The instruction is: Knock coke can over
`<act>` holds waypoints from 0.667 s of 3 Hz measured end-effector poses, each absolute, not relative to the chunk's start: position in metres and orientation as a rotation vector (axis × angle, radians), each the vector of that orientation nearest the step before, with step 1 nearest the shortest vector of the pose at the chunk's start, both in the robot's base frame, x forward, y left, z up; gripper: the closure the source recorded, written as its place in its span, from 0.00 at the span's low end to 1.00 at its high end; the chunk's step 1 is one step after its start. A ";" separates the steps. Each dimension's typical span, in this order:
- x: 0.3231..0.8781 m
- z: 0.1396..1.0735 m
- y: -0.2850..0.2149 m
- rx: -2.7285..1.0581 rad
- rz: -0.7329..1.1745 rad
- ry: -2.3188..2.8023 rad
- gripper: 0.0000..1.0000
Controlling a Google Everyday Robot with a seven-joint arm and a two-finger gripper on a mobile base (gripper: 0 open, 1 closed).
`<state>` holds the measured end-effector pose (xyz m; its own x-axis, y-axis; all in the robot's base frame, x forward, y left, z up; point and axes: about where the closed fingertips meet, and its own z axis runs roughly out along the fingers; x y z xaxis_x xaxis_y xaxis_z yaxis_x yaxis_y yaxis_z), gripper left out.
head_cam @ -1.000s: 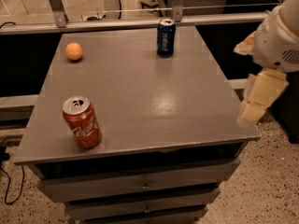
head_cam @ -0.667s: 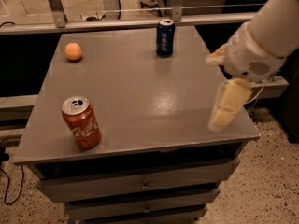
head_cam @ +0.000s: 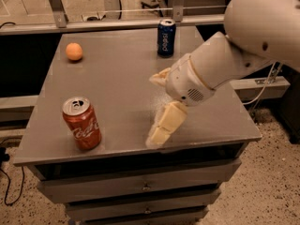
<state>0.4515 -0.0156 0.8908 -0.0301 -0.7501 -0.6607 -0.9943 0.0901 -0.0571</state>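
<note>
The coke can point(head_cam: 83, 123), red with white script and a silver top, stands upright near the front left corner of the grey table point(head_cam: 117, 78). My gripper point(head_cam: 155, 109) hangs low over the front middle of the table, to the right of the can and about a can's width or more away from it. It is open and empty, with one cream finger point(head_cam: 166, 124) pointing down toward the front edge. The white arm point(head_cam: 243, 46) reaches in from the upper right.
A dark blue Pepsi can point(head_cam: 166, 37) stands upright at the back of the table. An orange ball point(head_cam: 74, 51) lies at the back left. Drawers point(head_cam: 140, 186) sit under the tabletop. A metal rail point(head_cam: 117, 21) runs behind the table.
My arm has swung in from the table's right edge to the left and forward, bringing the gripper over the front middle, closer to the coke can. The cans and ball have not moved.
</note>
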 end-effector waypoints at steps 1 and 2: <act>0.443 0.884 0.028 -1.654 0.685 1.758 0.00; 0.438 0.879 0.070 -1.576 0.778 1.703 0.00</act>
<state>0.4376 0.0704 0.8795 -0.0349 -0.5892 -0.8072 -0.9959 0.0879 -0.0211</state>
